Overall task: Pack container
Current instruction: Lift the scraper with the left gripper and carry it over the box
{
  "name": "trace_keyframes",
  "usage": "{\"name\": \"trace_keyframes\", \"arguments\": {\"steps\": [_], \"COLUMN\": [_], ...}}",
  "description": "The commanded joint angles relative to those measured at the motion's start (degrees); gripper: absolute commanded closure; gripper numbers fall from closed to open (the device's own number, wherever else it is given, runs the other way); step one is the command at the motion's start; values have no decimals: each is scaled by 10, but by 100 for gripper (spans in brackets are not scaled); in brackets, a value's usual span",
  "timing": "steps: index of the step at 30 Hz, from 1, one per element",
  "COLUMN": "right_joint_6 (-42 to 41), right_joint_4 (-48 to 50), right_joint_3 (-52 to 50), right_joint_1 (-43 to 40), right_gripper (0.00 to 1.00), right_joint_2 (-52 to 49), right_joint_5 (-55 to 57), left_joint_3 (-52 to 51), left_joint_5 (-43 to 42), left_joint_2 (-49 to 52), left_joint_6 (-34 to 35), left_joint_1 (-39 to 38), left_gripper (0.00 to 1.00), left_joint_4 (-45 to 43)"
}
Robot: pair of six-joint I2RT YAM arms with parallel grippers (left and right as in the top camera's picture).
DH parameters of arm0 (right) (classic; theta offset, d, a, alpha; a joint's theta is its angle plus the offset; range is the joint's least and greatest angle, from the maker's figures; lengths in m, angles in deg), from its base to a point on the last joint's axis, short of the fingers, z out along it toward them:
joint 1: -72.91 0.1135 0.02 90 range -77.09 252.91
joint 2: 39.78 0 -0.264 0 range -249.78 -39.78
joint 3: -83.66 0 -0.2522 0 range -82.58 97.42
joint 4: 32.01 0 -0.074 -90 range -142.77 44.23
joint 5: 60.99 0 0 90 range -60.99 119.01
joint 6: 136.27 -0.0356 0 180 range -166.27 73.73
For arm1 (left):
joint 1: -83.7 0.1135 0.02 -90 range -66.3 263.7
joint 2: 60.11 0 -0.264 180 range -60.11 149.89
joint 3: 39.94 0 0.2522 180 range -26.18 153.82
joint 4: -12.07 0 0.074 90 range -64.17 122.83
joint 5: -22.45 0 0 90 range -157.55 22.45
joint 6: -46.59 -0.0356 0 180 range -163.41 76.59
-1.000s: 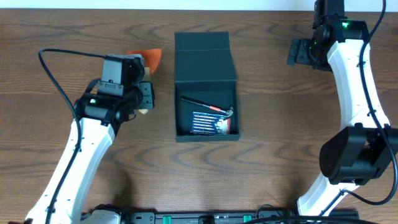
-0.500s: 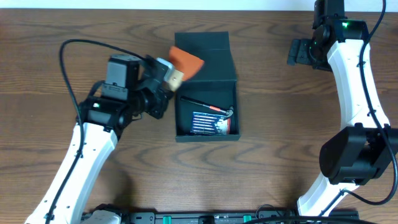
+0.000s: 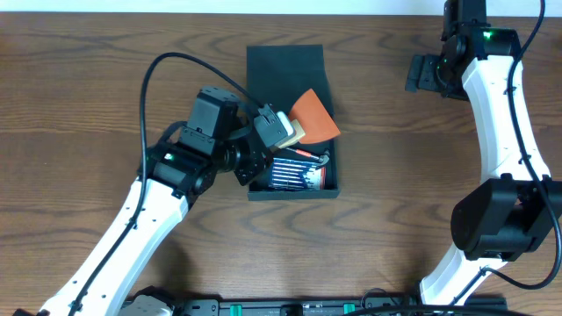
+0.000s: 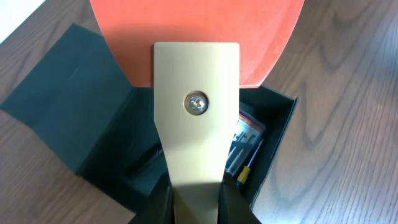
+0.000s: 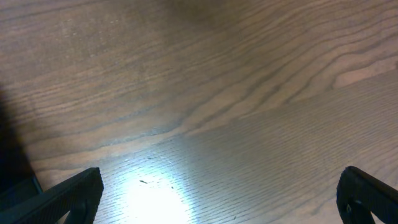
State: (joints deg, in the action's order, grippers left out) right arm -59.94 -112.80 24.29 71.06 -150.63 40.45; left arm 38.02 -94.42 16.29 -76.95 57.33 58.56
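1. Dark teal-green rectangular rigid container (image 3: 285, 70) is laid open centrally.
2. Orange-bladed, tan-handled flat scraper (image 3: 314, 114) is clamped by its handle in the left gripper (image 3: 268, 136), directly above the container, long axis pointing rightward.
3. The right gripper (image 3: 423, 75) is spread wide, empty, well apart.

The container (image 3: 292, 195) is lying on the desk (image 3: 88, 70) near its middle, a dark teal-green, matte, rectangular box with its long side running away from the robot. Its flap lid (image 3: 285, 66) is lying folded back at the far end, leaving the compartment open upward with small tools (image 3: 294, 174) inside.
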Motion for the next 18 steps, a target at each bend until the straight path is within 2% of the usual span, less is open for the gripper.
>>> {"name": "trace_keyframes", "arguments": {"steps": [1,4,13,18], "right_joint_6": [-11,-11,-11,-11], "right_joint_4": [-1,-1,-1,-1], "right_joint_3": [12,12,12,12], "right_joint_1": [-2,-2,-2,-2], "right_gripper": [1,1,1,1], "right_joint_2": [8,8,8,8], "right_joint_5": [5,5,6,5], "left_joint_3": [-1,-1,-1,-1], "left_joint_5": [-10,-10,-10,-10], "left_joint_2": [20,42,129,163], "left_joint_6": [-59,-83,-81,-51], "left_joint_1": [-9,-16,-38,-39], "left_gripper": [94,94,94,94], "left_joint_4": [-2,-2,-7,-23]}}
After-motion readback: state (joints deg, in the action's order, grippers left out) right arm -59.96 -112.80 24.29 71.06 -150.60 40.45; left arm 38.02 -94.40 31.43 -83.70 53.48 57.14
